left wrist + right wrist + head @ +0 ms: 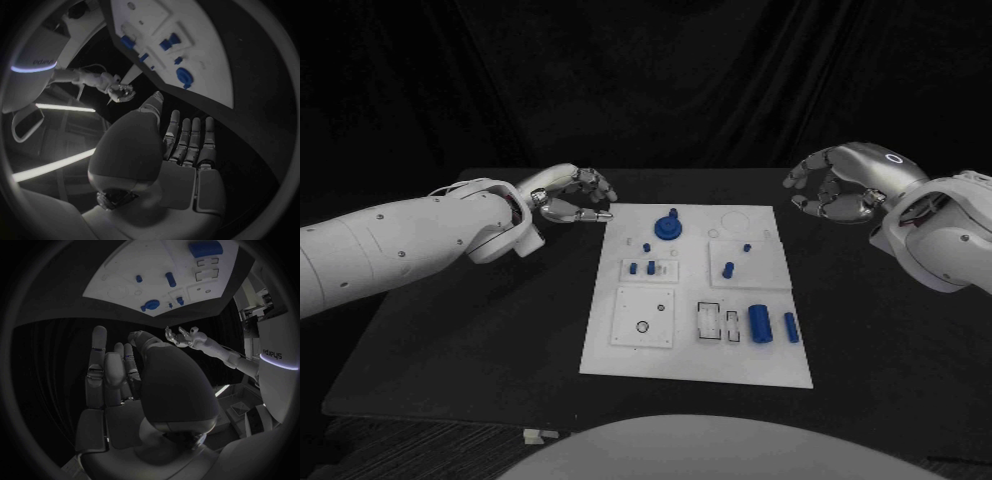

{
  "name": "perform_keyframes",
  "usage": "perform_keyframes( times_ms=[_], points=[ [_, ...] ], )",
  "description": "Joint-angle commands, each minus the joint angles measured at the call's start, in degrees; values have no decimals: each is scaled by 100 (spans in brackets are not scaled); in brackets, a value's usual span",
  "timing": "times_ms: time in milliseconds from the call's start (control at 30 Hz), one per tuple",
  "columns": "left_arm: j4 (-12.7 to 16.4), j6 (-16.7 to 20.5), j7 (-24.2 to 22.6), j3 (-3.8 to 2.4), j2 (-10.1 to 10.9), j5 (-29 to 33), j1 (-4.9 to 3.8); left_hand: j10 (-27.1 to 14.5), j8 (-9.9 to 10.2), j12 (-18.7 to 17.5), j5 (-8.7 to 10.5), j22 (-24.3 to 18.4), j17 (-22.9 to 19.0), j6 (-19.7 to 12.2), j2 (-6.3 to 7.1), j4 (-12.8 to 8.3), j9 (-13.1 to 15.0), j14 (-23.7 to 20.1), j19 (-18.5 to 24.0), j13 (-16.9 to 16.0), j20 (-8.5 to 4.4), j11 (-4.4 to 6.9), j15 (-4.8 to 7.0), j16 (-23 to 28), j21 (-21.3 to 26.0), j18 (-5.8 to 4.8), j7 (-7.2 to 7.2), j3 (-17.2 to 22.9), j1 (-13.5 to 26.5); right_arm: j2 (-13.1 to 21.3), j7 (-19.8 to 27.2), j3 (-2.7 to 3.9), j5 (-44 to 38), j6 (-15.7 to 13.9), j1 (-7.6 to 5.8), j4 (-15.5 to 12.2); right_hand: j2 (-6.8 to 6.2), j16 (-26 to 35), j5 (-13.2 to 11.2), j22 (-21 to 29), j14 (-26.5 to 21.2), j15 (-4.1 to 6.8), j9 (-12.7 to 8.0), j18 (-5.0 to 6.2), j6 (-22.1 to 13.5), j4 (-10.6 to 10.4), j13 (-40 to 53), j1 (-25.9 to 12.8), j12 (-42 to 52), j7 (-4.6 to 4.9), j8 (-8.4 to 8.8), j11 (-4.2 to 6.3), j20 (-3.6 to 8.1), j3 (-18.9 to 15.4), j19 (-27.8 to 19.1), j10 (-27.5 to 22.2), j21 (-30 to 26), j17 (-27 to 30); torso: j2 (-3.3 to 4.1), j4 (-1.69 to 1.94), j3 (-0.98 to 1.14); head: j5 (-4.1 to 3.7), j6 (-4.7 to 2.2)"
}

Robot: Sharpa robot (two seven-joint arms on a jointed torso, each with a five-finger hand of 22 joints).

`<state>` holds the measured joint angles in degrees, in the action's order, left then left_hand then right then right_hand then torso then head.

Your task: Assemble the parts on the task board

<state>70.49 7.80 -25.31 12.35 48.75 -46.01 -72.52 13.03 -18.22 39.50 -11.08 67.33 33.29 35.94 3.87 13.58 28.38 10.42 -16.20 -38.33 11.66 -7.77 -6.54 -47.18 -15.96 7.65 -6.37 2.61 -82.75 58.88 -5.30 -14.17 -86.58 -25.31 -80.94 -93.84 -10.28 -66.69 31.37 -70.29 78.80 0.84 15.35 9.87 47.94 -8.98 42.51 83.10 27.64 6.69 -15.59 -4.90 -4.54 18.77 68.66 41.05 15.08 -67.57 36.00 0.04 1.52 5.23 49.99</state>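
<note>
Head view showed the white board (700, 355) mid-table, its blue parts (760, 323) lying on it, well apart from my fingers. My left hand (571, 195) hovered off its far left corner, my right hand (831, 188) off its far right; the left was open, the right half-curled, both holding nothing.

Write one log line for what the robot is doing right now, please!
left hand: empty, beside board | right hand: empty, beside board | task board: blue parts untouched

A lab test cell: black table (473, 300), black backdrop (white task board (697, 360)).
</note>
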Motion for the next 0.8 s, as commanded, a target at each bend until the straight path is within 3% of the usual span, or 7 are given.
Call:
perform_keyframes(
  times_ms=[33, 167, 233, 267, 333, 533, 800],
  points=[
    [143, -791, -1191, -5, 10, 1837, -2, -269, -370, 197, -6, -128, -132, -302, -34, 285, 28, -113, 22, 176, 86, 27, 23, 120, 229, 177, 26, -291, 201, -114, -447, -3, -477, 1068, 30, 150, -14, 88, -348, -82, -84, -34, 11, 11, -37, 136, -288, 35, -224, 0, 68, -50, -31, -4, -72, -103, -42, 92, 34, 26, -34, -63, 1],
    [309, -1003, -1418, -4, 44, 2482, 34, -384, -545, 280, -115, -173, -187, -387, -134, 296, 15, -114, -11, 271, 127, 44, 18, 178, 304, 227, -14, -406, 330, -225, -402, -3, -746, 1277, 114, 243, -19, 106, -956, -97, -117, -72, -24, 21, -162, 215, -559, -15, -369, -64, 252, -88, -103, -167, -88, -247, -126, 141, 66, 131, -87, -152, 1],
    [390, -1035, -1559, -4, 57, 2747, 73, -437, -612, 316, -163, -190, -209, -435, -163, 295, 2, -95, -39, 315, 144, 53, 26, 198, 330, 243, -12, -461, 360, -280, -356, -3, -871, 1334, 176, 278, 7, 36, -963, -98, -73, -65, -37, 35, -157, 236, -642, -6, -374, -104, 303, -85, -109, -191, -54, -203, -141, 91, 86, 180, -122, -185, 1],
    [420, -1027, -1634, -4, 60, 2836, 95, -491, -624, 352, -273, -211, -248, -623, -272, 284, -36, -42, -83, 369, 198, -82, -78, 239, 357, 234, 95, -517, 438, -304, -340, -3, -930, 1353, 213, 293, 22, 16, -953, -102, -58, -59, -48, 37, -141, 246, -703, -4, -387, -117, 332, -84, -113, -200, -32, -170, -149, 83, 93, 198, -136, -201, 1],
    [467, -1011, -1740, -4, 71, 2938, 131, -491, -739, 451, -362, -251, -316, -752, -354, 251, -70, 29, -124, 456, 235, -178, -151, 317, 414, 233, 164, -597, 405, -339, -312, -3, -1029, 1356, 280, 315, 38, -34, -917, -113, -16, -23, -93, 53, -15, 270, -894, -1, -475, 13, 387, -32, -93, -203, 21, -97, -165, 62, 104, 227, -158, -228, 1],
    [601, -931, -1966, -4, 121, 3090, 226, -450, -951, 560, -499, -392, -680, -903, -582, 271, -381, 257, -218, 912, 232, -165, -154, 732, 592, 238, 245, -834, 284, -426, -205, -2, -1233, 1240, 495, 411, 38, -153, -917, -146, 117, -16, -314, 50, 245, 308, -1588, -60, -815, 52, 709, -20, -64, -235, 185, 252, -247, 31, 158, 374, -272, -392, 1],
    [671, -734, -2035, -3, 155, 3133, 270, -380, -1084, 679, -536, -467, -880, -841, -744, 173, -670, 449, -342, 1208, 255, -165, -159, 868, 670, 239, 191, -900, -1, -553, -94, -2, -1292, 1109, 629, 584, 53, -239, -938, -142, 195, -27, -423, 52, 268, 301, -1943, -109, -909, -7, 914, -58, -82, -274, 308, 666, -326, 1, 175, 461, -374, -547, 1]
  ],
)
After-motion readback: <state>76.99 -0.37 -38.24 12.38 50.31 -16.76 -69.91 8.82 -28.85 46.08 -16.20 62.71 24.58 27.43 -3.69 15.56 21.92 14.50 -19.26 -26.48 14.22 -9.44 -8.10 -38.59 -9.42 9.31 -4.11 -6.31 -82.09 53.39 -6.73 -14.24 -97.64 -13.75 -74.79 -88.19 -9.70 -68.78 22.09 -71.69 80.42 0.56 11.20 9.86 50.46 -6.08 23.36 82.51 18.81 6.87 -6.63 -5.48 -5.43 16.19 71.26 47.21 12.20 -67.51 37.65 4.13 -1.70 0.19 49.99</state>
